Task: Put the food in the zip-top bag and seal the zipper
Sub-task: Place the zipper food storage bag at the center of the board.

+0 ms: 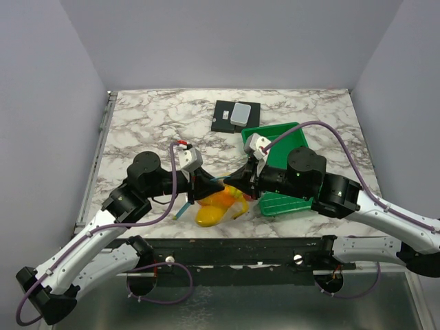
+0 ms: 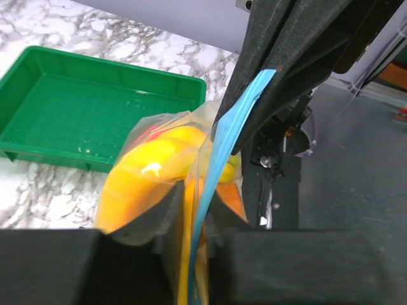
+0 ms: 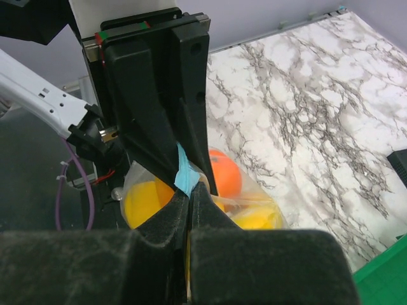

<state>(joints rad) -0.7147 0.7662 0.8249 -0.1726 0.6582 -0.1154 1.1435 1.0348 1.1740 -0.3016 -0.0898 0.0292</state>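
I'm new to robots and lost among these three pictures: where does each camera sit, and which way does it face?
Top: above and behind the robot, looking down on the table; left arm and right arm show, meeting at the bag.
Left wrist: on the left arm, facing right toward the tray; left gripper at the bottom.
Right wrist: on the right arm, facing left; right gripper at the bottom.
Shared: both wrist views show the zipper pinched by both grippers.

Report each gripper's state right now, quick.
Left gripper: shut on the zipper of the zip-top bag.
Right gripper: shut on the same zipper.
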